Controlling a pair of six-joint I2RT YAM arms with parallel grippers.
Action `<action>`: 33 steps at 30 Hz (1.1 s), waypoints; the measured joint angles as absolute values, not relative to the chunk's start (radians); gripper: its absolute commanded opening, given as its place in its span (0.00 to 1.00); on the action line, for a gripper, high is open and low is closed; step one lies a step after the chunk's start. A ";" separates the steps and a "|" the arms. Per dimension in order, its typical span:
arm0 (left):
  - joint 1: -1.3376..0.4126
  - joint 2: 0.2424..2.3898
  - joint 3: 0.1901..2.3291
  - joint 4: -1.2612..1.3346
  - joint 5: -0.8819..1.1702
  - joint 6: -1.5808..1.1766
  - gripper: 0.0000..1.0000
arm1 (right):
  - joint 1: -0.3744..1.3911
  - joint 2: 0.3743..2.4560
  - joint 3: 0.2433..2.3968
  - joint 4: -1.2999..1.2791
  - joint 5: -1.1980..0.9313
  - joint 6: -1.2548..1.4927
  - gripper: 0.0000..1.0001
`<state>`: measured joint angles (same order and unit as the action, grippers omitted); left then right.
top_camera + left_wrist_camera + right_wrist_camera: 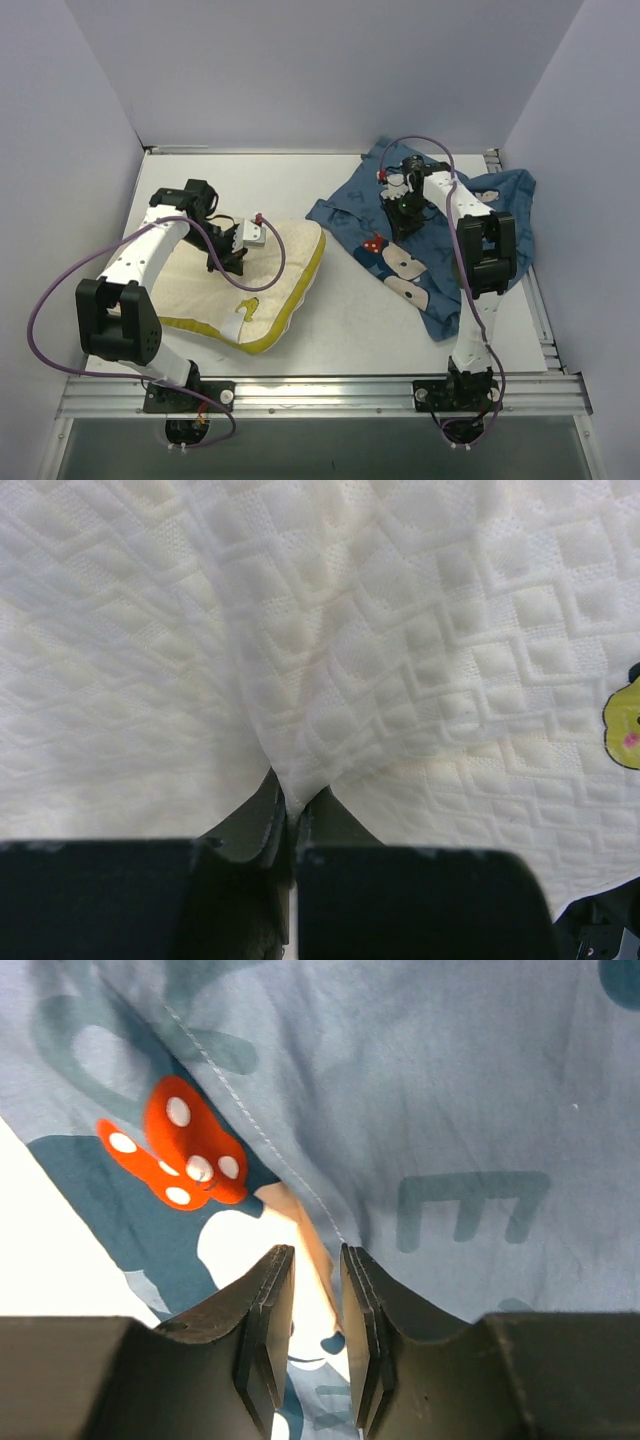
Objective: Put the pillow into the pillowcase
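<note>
The pillow, cream-white and quilted with yellow piping, lies on the left of the table. My left gripper is down on its top face. In the left wrist view this gripper is shut on a raised fold of the pillow; a yellow mark shows at the right edge. The blue printed pillowcase lies crumpled on the right. My right gripper hangs just over it. In the right wrist view this gripper is open by a narrow gap above the pillowcase, beside a stitched hem and a red bow.
The white table is boxed in by lilac walls at the left, back and right. A metal rail runs along the near edge, carrying both arm bases. Purple cables loop off both arms.
</note>
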<state>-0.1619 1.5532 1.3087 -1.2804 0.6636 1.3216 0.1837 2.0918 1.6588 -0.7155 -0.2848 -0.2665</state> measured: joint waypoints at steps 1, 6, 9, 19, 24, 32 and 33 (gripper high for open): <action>-0.162 1.553 1.309 -1.281 0.664 1.322 0.00 | 0.181 2.092 1.659 -0.716 -0.284 -0.267 0.26; -0.162 1.553 1.309 -1.280 0.664 1.321 0.00 | 0.175 2.093 1.659 -0.723 -0.275 -0.274 0.25; -0.162 1.553 1.309 -1.280 0.663 1.321 0.00 | 0.171 2.104 1.659 -0.723 -0.266 -0.282 0.25; -0.168 1.553 1.309 -1.280 0.663 1.320 0.00 | 0.183 2.157 1.617 -0.723 -0.263 -0.309 0.15; -0.168 1.553 1.309 -1.281 0.663 1.320 0.00 | 0.215 2.156 1.612 -0.726 -0.292 -0.296 0.00; -0.168 1.552 1.309 -1.282 0.663 1.320 0.00 | 0.302 2.169 1.729 -0.729 -0.384 -0.184 0.00; -0.168 1.551 1.309 -1.282 0.663 1.320 0.00 | 0.303 2.165 1.740 -0.725 -0.392 -0.178 0.00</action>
<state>-0.1684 1.5509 1.3087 -1.2823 0.6632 1.3197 0.3031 2.1654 1.7397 -0.7246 -0.3923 -0.1776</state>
